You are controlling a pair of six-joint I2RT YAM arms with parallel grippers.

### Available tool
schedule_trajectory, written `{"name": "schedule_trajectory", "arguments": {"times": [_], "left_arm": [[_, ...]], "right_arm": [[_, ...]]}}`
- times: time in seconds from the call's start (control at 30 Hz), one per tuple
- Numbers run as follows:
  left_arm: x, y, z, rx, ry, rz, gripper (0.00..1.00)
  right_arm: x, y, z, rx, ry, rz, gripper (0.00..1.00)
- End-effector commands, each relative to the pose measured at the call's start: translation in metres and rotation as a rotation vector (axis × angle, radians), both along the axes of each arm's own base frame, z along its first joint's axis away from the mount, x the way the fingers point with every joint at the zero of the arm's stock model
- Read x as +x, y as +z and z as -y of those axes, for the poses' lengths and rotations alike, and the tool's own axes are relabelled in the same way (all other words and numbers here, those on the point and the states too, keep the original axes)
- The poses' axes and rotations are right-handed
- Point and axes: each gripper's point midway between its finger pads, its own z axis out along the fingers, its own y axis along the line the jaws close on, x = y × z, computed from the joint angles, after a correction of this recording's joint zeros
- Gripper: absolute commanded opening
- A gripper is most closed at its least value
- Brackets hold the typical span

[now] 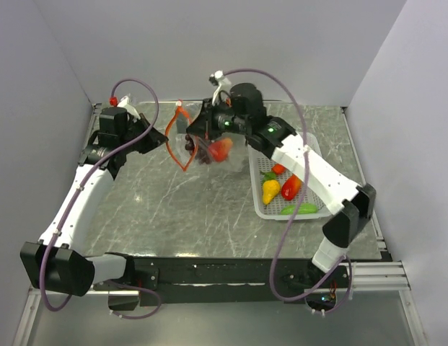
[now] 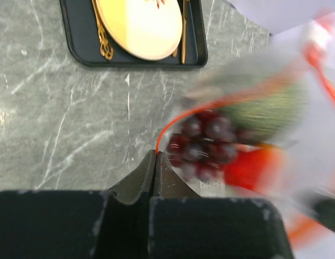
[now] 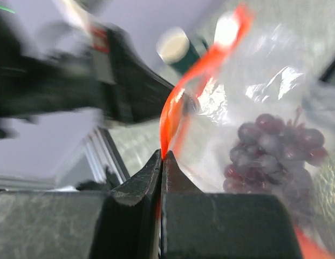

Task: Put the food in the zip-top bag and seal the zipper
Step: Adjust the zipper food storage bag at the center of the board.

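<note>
The clear zip-top bag (image 1: pixel 209 150) hangs above the table between both grippers, its orange-red zipper (image 1: pixel 182 144) gaping in a loop. My left gripper (image 1: pixel 164 140) is shut on the zipper strip (image 2: pixel 163 134) at its left end. My right gripper (image 1: pixel 197 133) is shut on the zipper (image 3: pixel 170 116) at the other side. Inside the bag (image 3: pixel 248 91) lie dark purple grapes (image 2: pixel 202 143), a red piece (image 2: pixel 253 167) and a blurred green melon (image 2: pixel 264 110). The grapes (image 3: pixel 275 145) also show in the right wrist view. More food stays in the basket: a yellow pear (image 1: pixel 270 191), red pieces (image 1: pixel 291 187) and a green cucumber (image 1: pixel 299 209).
A white mesh basket (image 1: pixel 257 176) stands at the right under the right forearm. A black tray (image 2: pixel 83 51) with a yellow plate (image 2: pixel 140 27) and gold cutlery lies on the grey marble table (image 1: pixel 173 209). White walls close in the left, back and right.
</note>
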Motion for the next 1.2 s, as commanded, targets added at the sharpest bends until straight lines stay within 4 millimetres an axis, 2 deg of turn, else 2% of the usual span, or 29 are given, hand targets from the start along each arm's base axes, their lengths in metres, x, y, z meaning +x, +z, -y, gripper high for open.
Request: {"name": "schedule_trajectory", "arguments": {"times": [0.0,0.03,0.07,0.13,0.23,0.3,0.33,0.37,0.4,0.43,0.47,0.5,0.53,0.57,0.6,0.63,0.67,0.7,0.73,0.77,0.83,0.87,0.9,0.93,0.97,1.03,1.07,1.1,1.17], "left_arm": [[0.002,0.016,-0.002,-0.018,-0.003,0.046,0.01],[0.000,0.019,-0.003,-0.019,0.004,0.045,0.01],[-0.007,0.030,-0.002,-0.042,-0.004,0.089,0.01],[-0.007,0.041,-0.005,-0.051,0.014,0.163,0.01],[-0.005,0.044,-0.007,-0.049,-0.011,0.102,0.01],[-0.006,0.064,-0.010,-0.051,0.007,0.160,0.01],[-0.005,0.065,-0.013,-0.058,0.024,0.192,0.01],[-0.001,0.047,-0.015,-0.067,0.033,0.163,0.01],[-0.006,0.042,-0.008,-0.093,-0.025,0.105,0.01],[-0.008,0.042,-0.009,-0.081,-0.040,0.057,0.01],[-0.013,0.072,-0.005,-0.071,-0.064,0.117,0.01],[-0.017,0.087,-0.004,-0.068,-0.062,0.171,0.01],[-0.014,0.081,-0.009,-0.059,-0.022,0.186,0.01],[-0.014,0.078,-0.014,-0.049,0.001,0.208,0.01],[-0.007,0.061,-0.016,-0.042,0.005,0.168,0.01],[-0.009,0.061,-0.010,-0.082,-0.059,0.121,0.01],[-0.005,0.048,-0.005,-0.083,-0.094,0.059,0.01],[-0.007,0.062,0.004,-0.090,-0.123,0.112,0.01],[-0.008,0.061,0.011,-0.063,-0.090,0.151,0.01],[-0.016,0.075,0.009,-0.070,-0.060,0.224,0.01],[-0.008,0.048,-0.005,-0.071,-0.018,0.164,0.01],[-0.003,0.023,0.004,-0.112,-0.095,0.038,0.01],[-0.004,0.023,0.001,-0.110,-0.105,0.006,0.01],[-0.007,0.042,0.013,-0.095,-0.140,0.081,0.01],[-0.012,0.073,0.001,-0.044,-0.040,0.212,0.01],[-0.020,0.094,-0.003,-0.028,0.000,0.283,0.01],[-0.015,0.079,-0.009,-0.003,0.001,0.218,0.01],[-0.015,0.073,-0.004,-0.015,-0.039,0.181,0.01],[-0.008,0.060,0.001,-0.022,-0.069,0.140,0.01]], "right_arm": [[0.015,-0.095,0.012,-0.244,-0.091,-0.201,0.00],[0.018,-0.071,0.019,-0.220,-0.150,-0.128,0.00],[0.013,-0.077,0.022,-0.213,-0.160,-0.119,0.00],[0.008,-0.059,0.022,-0.129,-0.145,-0.080,0.00],[0.022,-0.085,0.034,-0.252,-0.196,-0.157,0.00],[0.018,-0.078,0.031,-0.230,-0.194,-0.107,0.00],[0.020,-0.047,0.027,-0.122,-0.203,-0.018,0.00],[0.011,-0.067,0.021,-0.107,-0.164,-0.073,0.00],[0.014,-0.064,0.021,-0.093,-0.151,-0.085,0.00],[0.012,-0.080,0.022,-0.157,-0.138,-0.140,0.00],[0.013,-0.059,0.021,-0.144,-0.142,-0.085,0.00],[0.010,-0.054,0.020,-0.134,-0.153,-0.054,0.00],[0.010,-0.025,0.021,-0.042,-0.167,0.021,0.00],[0.010,-0.048,0.023,-0.045,-0.178,-0.032,0.00],[0.010,-0.051,0.021,-0.040,-0.149,-0.059,0.00],[0.020,-0.062,0.021,-0.110,-0.150,-0.131,0.00],[0.021,-0.065,0.023,-0.158,-0.149,-0.118,0.00],[0.019,-0.063,0.023,-0.175,-0.155,-0.091,0.00],[0.009,-0.050,0.025,-0.145,-0.184,-0.011,0.00],[0.008,-0.043,0.028,-0.103,-0.210,0.020,0.00],[0.007,-0.045,0.027,-0.044,-0.183,-0.014,0.00],[0.020,-0.054,0.033,-0.070,-0.189,-0.079,0.00],[0.022,-0.063,0.033,-0.122,-0.177,-0.128,0.00],[0.022,-0.061,0.041,-0.153,-0.232,-0.103,0.00],[0.005,-0.050,0.032,-0.133,-0.209,-0.030,0.00],[-0.007,-0.021,0.038,0.007,-0.199,0.045,0.01],[-0.011,-0.023,0.034,0.026,-0.149,-0.004,0.01],[-0.002,-0.032,0.037,-0.006,-0.155,-0.044,0.00],[0.002,-0.065,0.032,-0.114,-0.129,-0.135,0.00]]}}
